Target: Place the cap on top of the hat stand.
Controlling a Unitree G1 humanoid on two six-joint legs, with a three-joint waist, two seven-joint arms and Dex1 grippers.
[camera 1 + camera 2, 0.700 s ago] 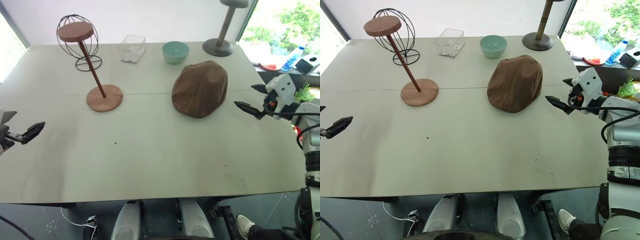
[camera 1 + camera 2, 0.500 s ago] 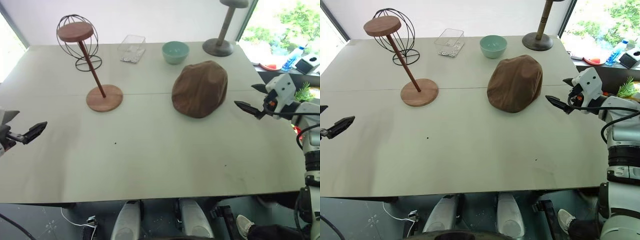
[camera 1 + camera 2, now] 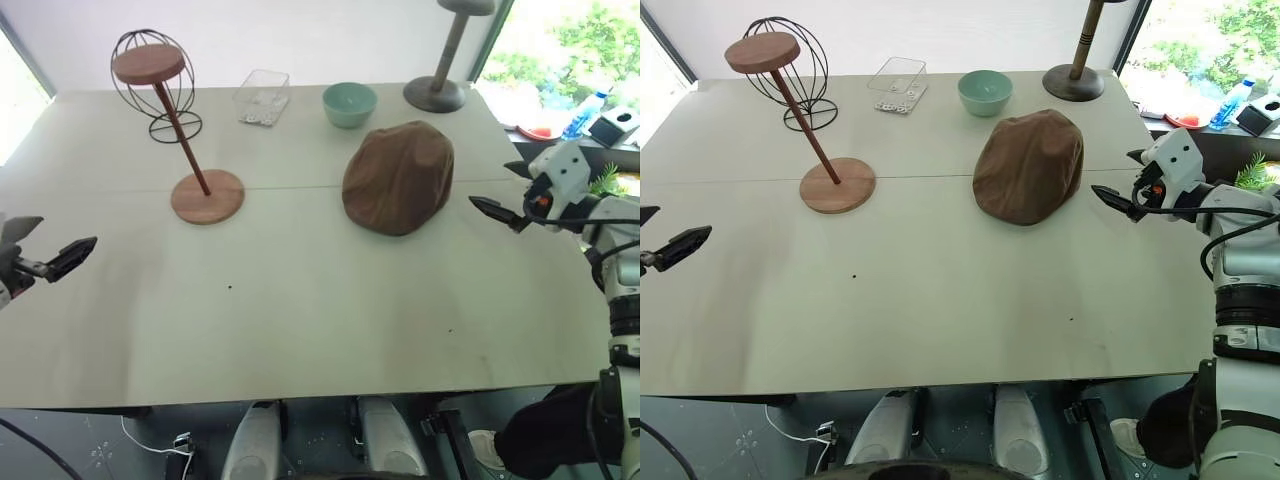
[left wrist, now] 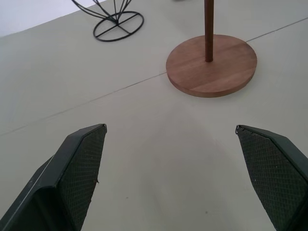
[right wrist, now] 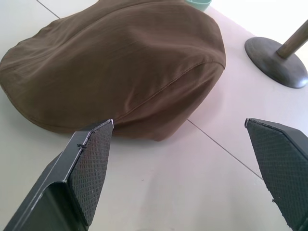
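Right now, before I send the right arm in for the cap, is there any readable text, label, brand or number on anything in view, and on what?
None can be read.
The cap, the hat stand and the teal bowl bear no visible print.
The bottle and the box beyond the table's right edge are too small to tell.

White wrist housing (image 3: 563, 170), black cable, and black fingers (image 5: 85, 163) with cross-hatched pads.
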